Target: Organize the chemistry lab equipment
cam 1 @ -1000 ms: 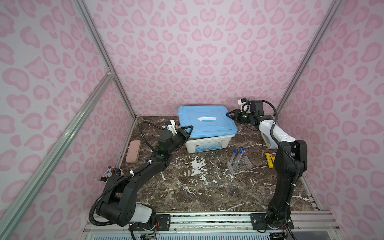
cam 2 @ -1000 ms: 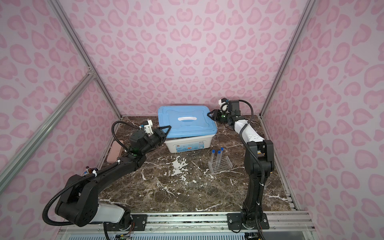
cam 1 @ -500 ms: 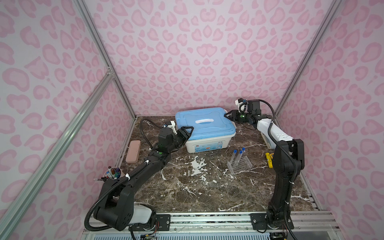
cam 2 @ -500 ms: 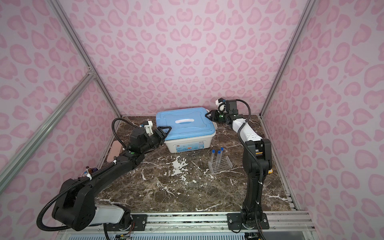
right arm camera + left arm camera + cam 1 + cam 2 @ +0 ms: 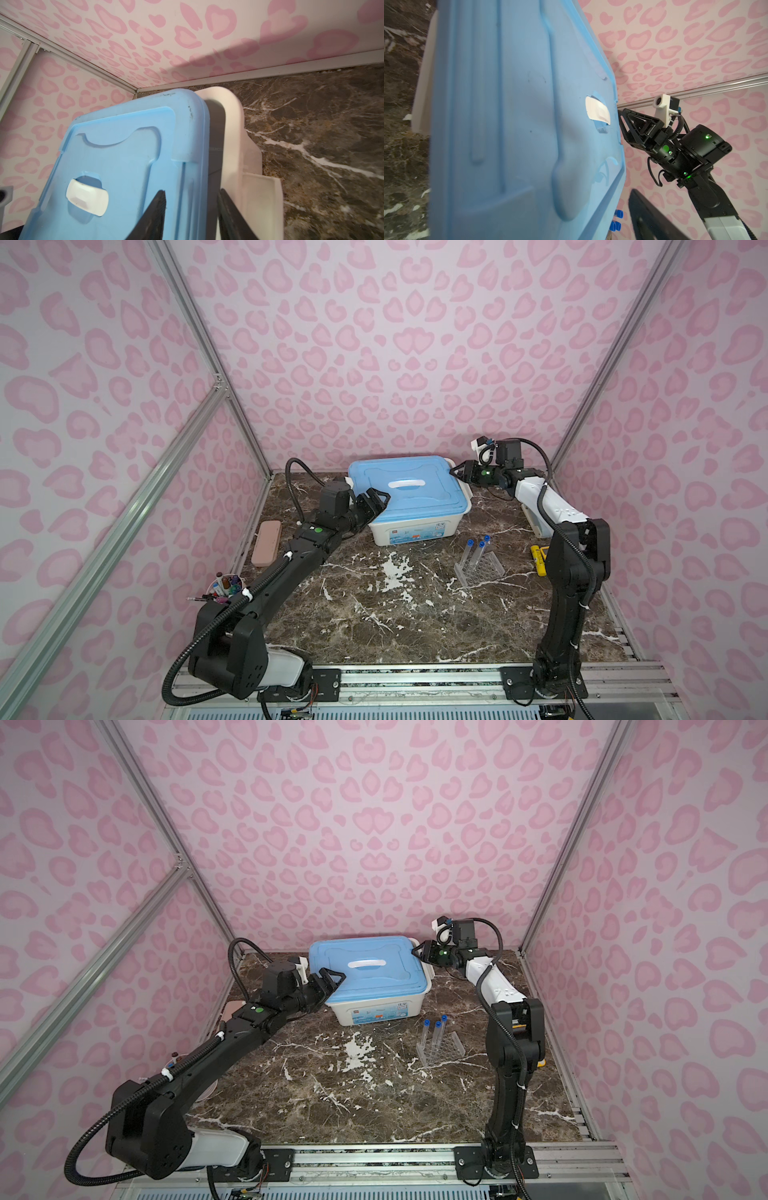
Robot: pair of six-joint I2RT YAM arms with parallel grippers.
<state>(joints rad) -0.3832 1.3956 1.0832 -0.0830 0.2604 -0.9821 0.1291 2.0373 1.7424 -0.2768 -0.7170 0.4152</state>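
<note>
now | 3 blue-capped tubes (image 5: 478, 555) upright in clear rack (image 5: 485, 572) | l gripper (image 5: 380, 501) released | r gripper (image 5: 455, 474) grasping blue lid (image 5: 403, 499)

lid (image 5: 424, 502) on box (image 5: 409, 529), rear | test tubes (image 5: 478, 556) in rack (image 5: 484, 572), before box, rightward | case (image 5: 266, 542) left of box

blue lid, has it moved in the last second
Yes. In both top views the blue lid has sunk slightly and shifted left, judged against the white box beneath it, which has not shifted.

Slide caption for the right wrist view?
Right pincer grips the blue lid by its edge, over the white bin.
</note>
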